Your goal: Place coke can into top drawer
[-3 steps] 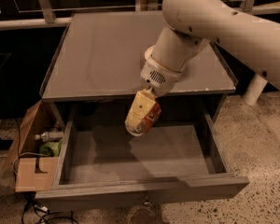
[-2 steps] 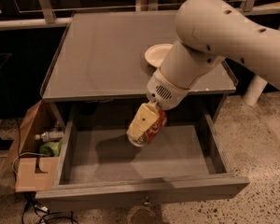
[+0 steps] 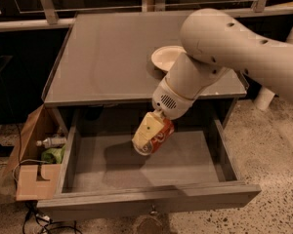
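The top drawer (image 3: 83,165) is pulled open below the grey cabinet top, and its grey floor is bare. My gripper (image 3: 149,136) hangs over the middle of the drawer, a little above its floor. It is shut on the red coke can (image 3: 159,138), which is tilted with one silver end pointing down to the left. A cream finger (image 3: 147,129) covers most of the can's left side.
A white bowl (image 3: 167,57) sits on the cabinet top (image 3: 107,57), partly behind my arm. A brown cardboard box (image 3: 31,182) with a bottle and green item stands on the floor left of the drawer. A white post (image 3: 263,97) stands at the right.
My arm has moved right and down, carrying the can lower into the open drawer. The white bowl has come into sight behind the arm.
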You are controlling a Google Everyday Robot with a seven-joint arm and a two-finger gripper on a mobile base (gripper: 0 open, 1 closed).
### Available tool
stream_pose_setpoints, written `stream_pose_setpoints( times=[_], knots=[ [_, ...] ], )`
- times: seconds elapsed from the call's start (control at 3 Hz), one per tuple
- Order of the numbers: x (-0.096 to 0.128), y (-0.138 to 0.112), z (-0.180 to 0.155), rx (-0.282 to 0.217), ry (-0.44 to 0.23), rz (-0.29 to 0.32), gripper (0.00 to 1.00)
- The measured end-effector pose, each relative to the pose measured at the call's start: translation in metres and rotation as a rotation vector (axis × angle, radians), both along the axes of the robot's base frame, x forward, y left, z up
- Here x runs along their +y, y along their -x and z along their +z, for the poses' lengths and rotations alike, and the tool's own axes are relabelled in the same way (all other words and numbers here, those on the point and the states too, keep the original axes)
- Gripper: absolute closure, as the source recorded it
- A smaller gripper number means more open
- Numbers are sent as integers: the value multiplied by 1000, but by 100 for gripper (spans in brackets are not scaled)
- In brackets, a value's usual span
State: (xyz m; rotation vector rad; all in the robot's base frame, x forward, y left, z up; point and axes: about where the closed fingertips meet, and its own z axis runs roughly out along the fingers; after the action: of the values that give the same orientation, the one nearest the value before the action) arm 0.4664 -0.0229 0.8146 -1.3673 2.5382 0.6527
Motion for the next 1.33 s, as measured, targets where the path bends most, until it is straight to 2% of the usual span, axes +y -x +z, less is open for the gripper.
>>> stream_pose_setpoints(
  times=[0.33,0.67,1.0,1.33],
  knots=[
    [-3,-6,-22,21,10,-54,100],
    [-2,1,-42,67,0,-83,100],
    [-2,2,-44,73,-1,-86,100],
    [-5,1,-59,102,15,-152,100]
  ],
)
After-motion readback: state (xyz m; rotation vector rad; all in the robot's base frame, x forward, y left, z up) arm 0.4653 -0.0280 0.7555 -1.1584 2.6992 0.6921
